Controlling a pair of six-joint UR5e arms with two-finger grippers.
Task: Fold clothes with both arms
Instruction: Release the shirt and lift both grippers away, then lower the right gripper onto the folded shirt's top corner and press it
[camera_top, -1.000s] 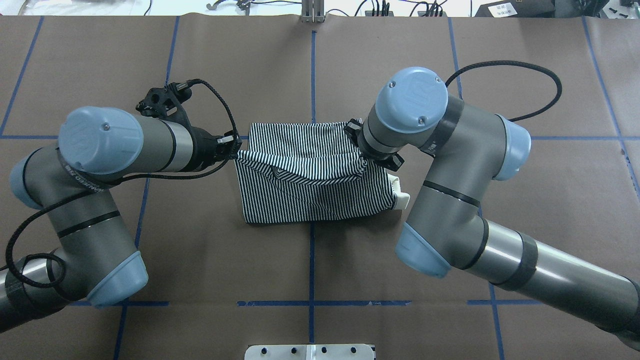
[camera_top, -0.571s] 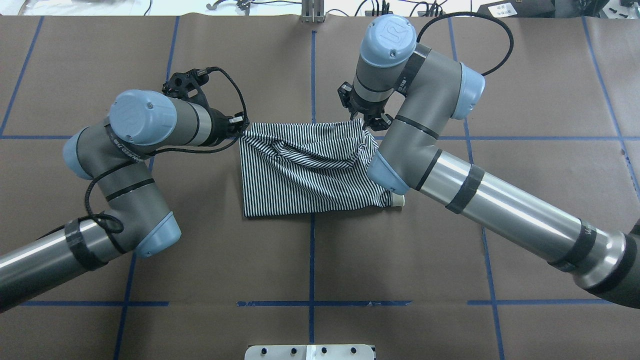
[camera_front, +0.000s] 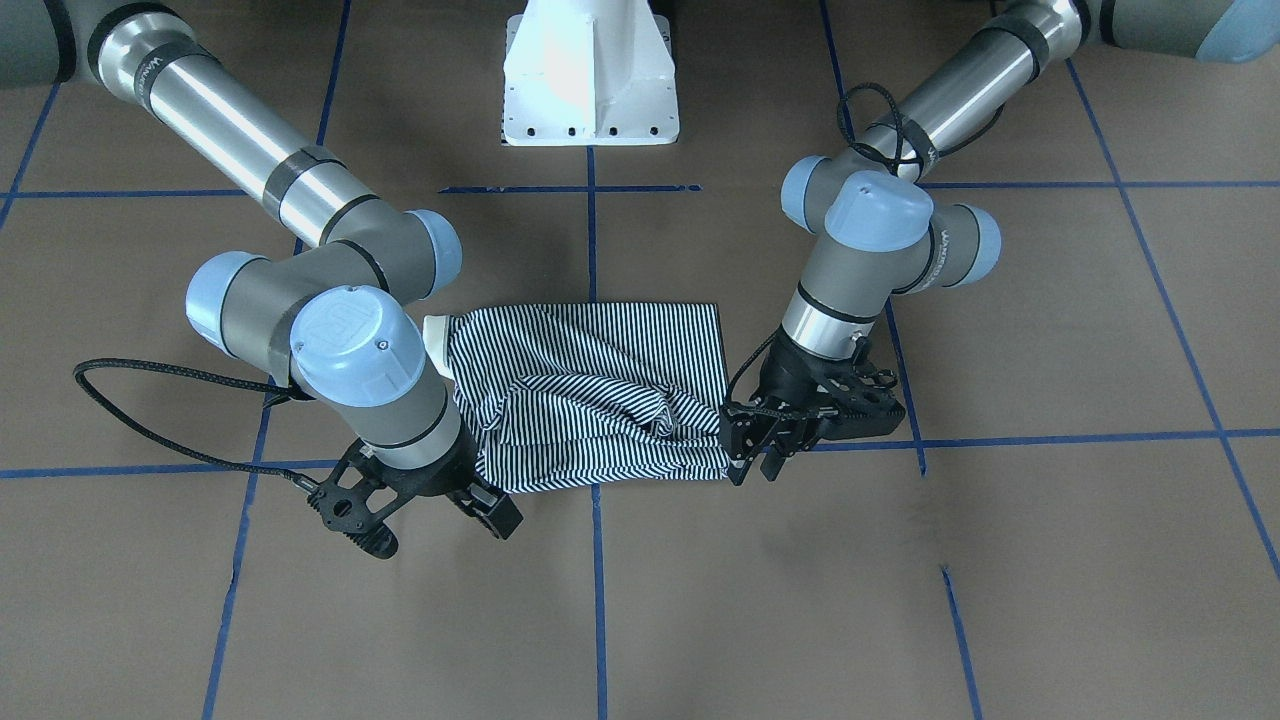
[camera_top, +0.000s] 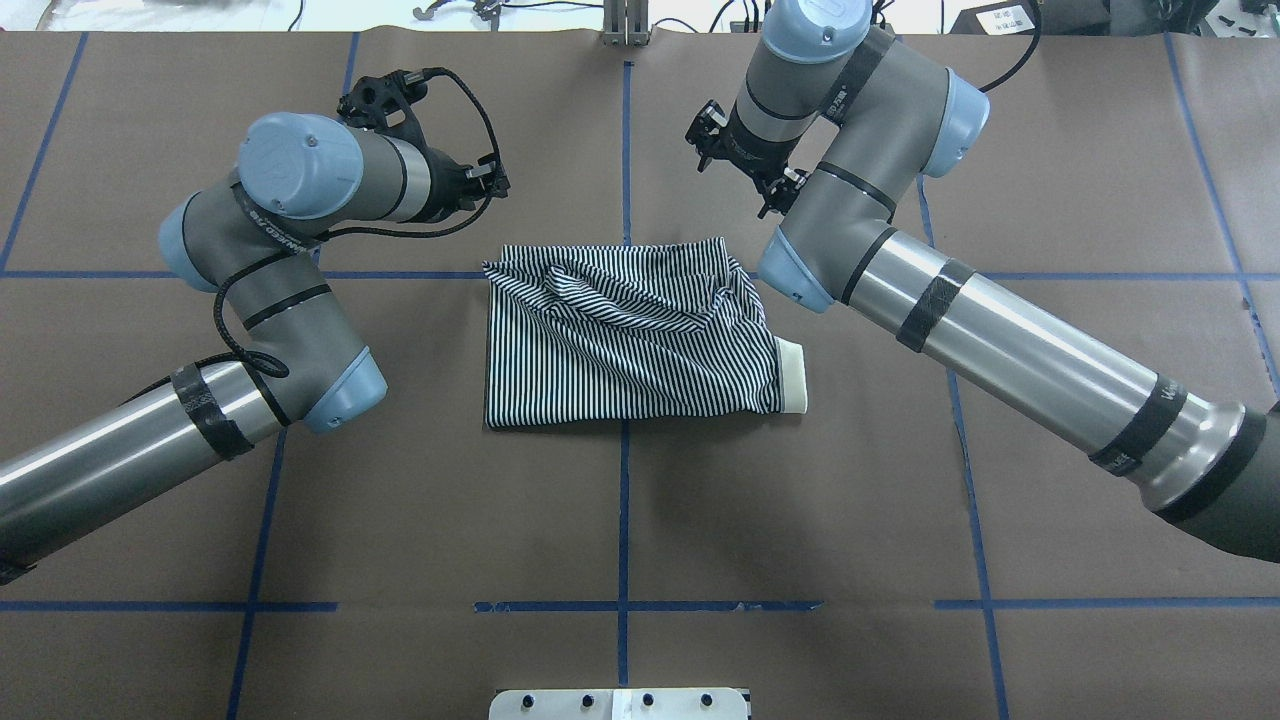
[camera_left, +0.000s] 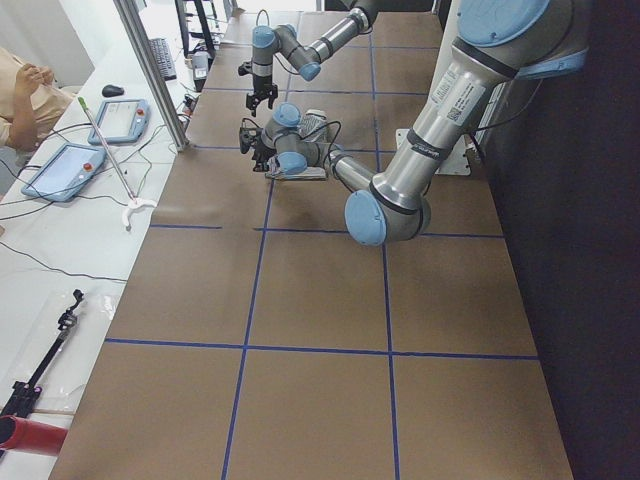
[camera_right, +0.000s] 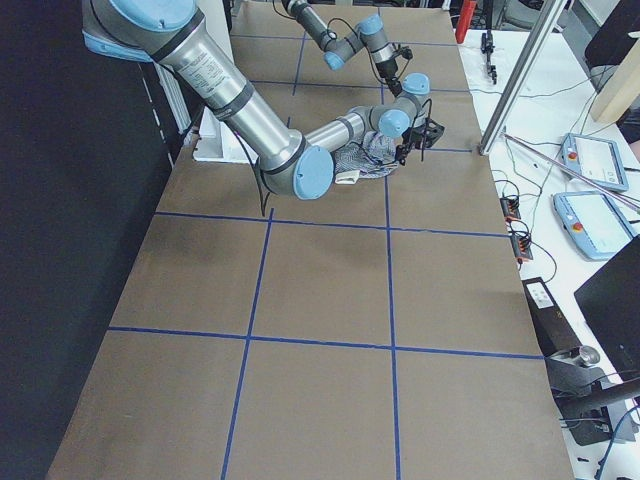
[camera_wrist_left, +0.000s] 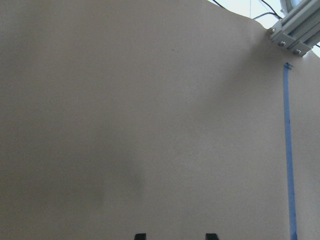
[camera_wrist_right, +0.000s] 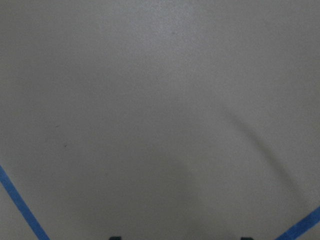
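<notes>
Shirt: folded cloth polo shirt, thin navy-and-white stripes; its plain collar cream.
Arms: jointed metal left arm and right arm, silver-grey, light blue joint caps.
Grippers: two-finger left gripper and right gripper, black.
Table: paper-covered table, brown, blue tape grid.
Base: flat-footed pedestal, white.

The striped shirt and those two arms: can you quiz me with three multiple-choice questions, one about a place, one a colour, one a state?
1. The shirt's cream collar pokes out toward: A the right arm; B the left arm; C neither, it is hidden.
2. The grid lines on the table are: A red; B blue; C yellow.
3. The left gripper and right gripper are: A both shut on the shirt; B one shut, one open; C both open, empty.
Answers: A, the collar lies at the shirt's end nearest the right arm; B, blue tape crosses the brown table; C, both wrist views show fingertips apart over bare table.
</notes>
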